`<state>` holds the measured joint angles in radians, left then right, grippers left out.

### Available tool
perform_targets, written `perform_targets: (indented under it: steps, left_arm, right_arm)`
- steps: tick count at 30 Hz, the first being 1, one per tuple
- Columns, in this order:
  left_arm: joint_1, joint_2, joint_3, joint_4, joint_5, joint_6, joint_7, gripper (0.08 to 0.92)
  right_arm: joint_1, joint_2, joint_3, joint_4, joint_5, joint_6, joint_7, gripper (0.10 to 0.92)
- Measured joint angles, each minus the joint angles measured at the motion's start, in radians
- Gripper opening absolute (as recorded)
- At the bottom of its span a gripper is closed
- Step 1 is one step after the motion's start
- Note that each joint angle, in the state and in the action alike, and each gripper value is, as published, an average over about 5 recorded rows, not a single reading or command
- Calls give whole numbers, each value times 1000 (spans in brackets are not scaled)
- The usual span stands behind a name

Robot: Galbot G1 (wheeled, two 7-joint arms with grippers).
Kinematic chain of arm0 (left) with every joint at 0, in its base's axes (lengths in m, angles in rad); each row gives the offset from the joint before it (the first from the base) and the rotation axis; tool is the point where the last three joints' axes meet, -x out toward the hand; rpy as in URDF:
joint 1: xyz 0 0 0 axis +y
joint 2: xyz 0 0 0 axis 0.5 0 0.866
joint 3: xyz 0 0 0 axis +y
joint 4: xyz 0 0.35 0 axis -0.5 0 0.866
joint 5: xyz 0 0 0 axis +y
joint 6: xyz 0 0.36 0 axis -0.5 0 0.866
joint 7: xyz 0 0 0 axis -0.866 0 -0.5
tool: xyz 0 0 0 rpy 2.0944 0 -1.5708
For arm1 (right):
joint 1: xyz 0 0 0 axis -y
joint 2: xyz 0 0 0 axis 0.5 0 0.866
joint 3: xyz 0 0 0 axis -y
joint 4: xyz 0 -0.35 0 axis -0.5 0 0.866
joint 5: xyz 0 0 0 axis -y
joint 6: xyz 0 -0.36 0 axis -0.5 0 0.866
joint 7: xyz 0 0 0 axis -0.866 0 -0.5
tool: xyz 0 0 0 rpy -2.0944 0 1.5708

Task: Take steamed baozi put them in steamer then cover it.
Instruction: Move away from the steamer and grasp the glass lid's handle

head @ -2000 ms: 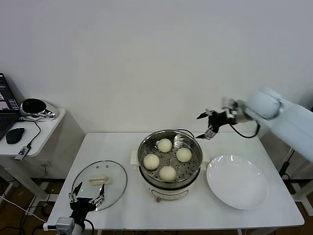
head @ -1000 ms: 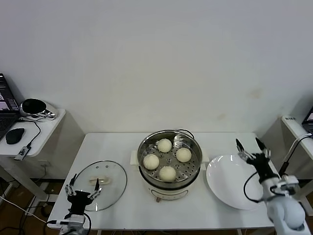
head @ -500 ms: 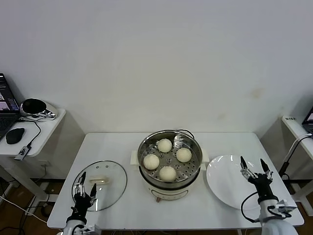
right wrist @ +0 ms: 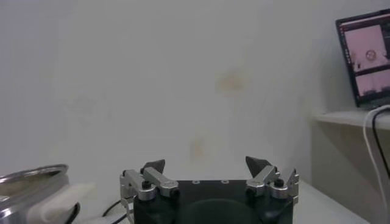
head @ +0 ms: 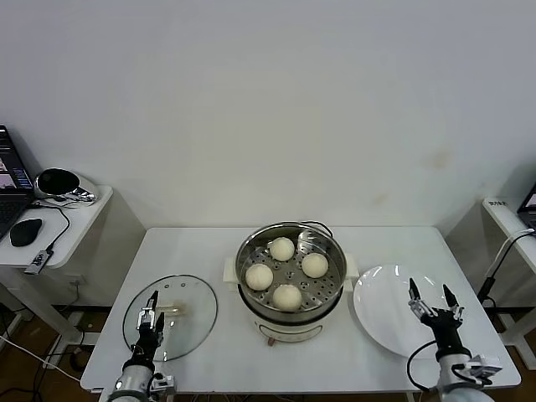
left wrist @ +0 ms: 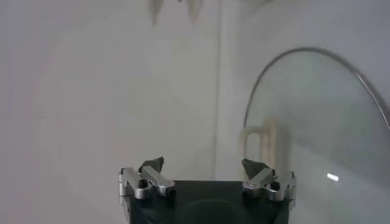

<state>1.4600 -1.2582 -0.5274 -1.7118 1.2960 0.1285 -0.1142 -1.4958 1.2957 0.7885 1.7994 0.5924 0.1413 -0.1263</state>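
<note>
1. On the table (head: 209,247), four baozi (head: 286,296) sit inside the steamer (head: 290,280); loading looks done.
2. Left end effector (head: 149,322), fingers apart, hangs over the cover, by its handle.
3. Right end effector (head: 435,306), apart, idles over the plate (head: 385,310).
4. Next move likely: grip the cover's handle (head: 172,309).

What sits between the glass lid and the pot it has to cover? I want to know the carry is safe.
Nothing visible. The cover lies flat on the table left of the steamer, with bare tabletop between them. The four baozi sit below the pot's rim. The open left gripper hovers over the lid, by its handle.
</note>
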Motion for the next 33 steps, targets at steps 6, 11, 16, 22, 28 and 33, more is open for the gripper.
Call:
perform_targets:
  steps: [6, 11, 16, 22, 28, 33]
  left_arm:
    - [-37, 1, 10, 32, 26, 42, 9, 823]
    - [-63, 2, 23, 53, 40, 64, 20, 823]
    - [-81, 0, 33, 73, 49, 80, 29, 823]
    - [-100, -6, 42, 91, 49, 102, 27, 823]
    - [-124, -15, 59, 106, 38, 132, 23, 823]
    - [-148, -21, 70, 123, 33, 154, 16, 823]
  right_arm:
    - [-7, 4, 5, -3, -3, 3, 4, 823]
    - [-9, 10, 6, -6, -7, 5, 5, 823]
    - [-12, 16, 7, -7, -11, 7, 7, 823]
    - [-15, 22, 8, -9, -14, 10, 8, 823]
    - [-19, 27, 8, -13, -22, 15, 10, 823]
    - [-24, 29, 8, -12, -26, 16, 11, 823]
